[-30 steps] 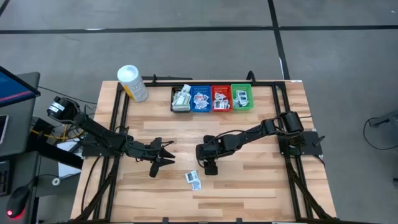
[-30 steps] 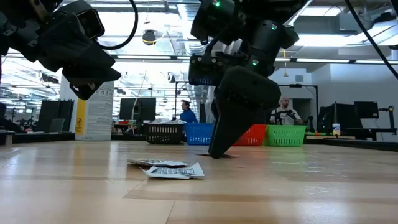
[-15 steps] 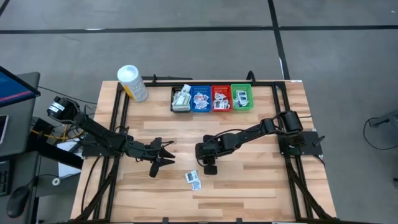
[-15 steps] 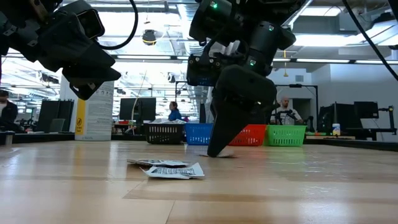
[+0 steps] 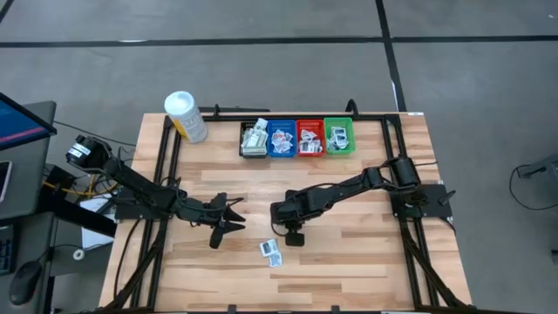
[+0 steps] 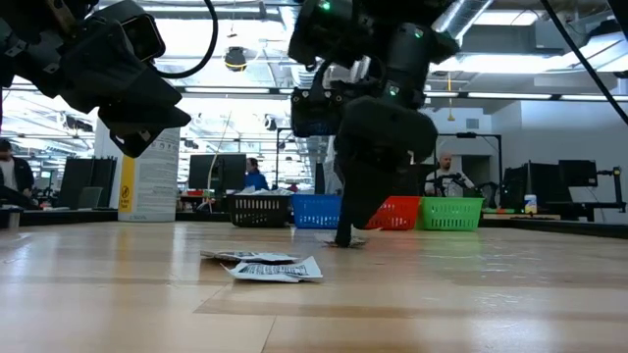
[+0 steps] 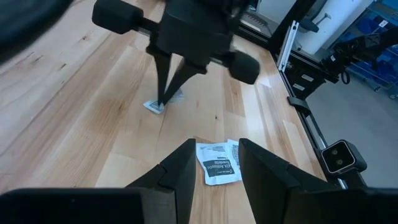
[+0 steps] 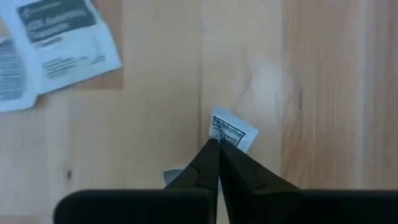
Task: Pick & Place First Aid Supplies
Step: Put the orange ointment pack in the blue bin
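Note:
A small white packet (image 8: 234, 132) of the first aid supplies lies on the wooden table near its middle. My right gripper (image 8: 217, 145) stands over it, pointing down, shut on it; the high view hides the packet under the gripper (image 5: 293, 234). Two larger flat packets (image 5: 271, 251) lie side by side closer to the table's near edge, also seen as printed packets (image 7: 217, 163) in the left wrist view. My left gripper (image 5: 228, 222) hovers open above the table to their left, with nothing between its fingers. My right gripper pinches the small packet's middle between its two fingertips. The fingers come from above, pointing down at the table (image 6: 343, 238). The rest of the packet lies flat on the wood beside the tips.
Four small bins stand in a row at the table's far edge: black (image 5: 254, 139), blue (image 5: 281, 138), red (image 5: 309, 138) and green (image 5: 339, 137), each with packets inside. A white tub (image 5: 186, 116) with a yellow label stands at the far left corner.
My right gripper has shut, its fingers closing from a wide gap down onto the small packet at the table's surface. The packet and the two larger packets lie where they were.

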